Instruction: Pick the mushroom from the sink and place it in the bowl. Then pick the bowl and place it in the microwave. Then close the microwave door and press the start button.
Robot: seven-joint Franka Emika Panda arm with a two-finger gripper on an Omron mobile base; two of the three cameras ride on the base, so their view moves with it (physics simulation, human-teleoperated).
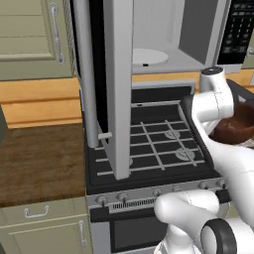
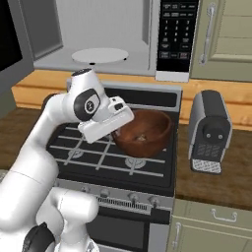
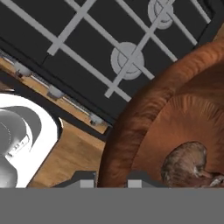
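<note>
Hand view: tool point(image 3: 111, 177) grips bowl point(image 3: 131, 127) rim.

A glossy white robot arm point(image 2: 29, 162) built of rounded, tube-like segments, with dark grey rings at its joints and a round dark cap bearing a small pale mark at the wrist, ending in a blocky white end effector point(image 2: 112, 129).

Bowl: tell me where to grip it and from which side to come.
Grip the bowl by its plain rim on the side nearest the arm, one finger inside and one outside. The wall is thin there, while the body is too wide to span. The gripper is already shut on that rim; the mushroom lies clear, down in the bottom.
</note>
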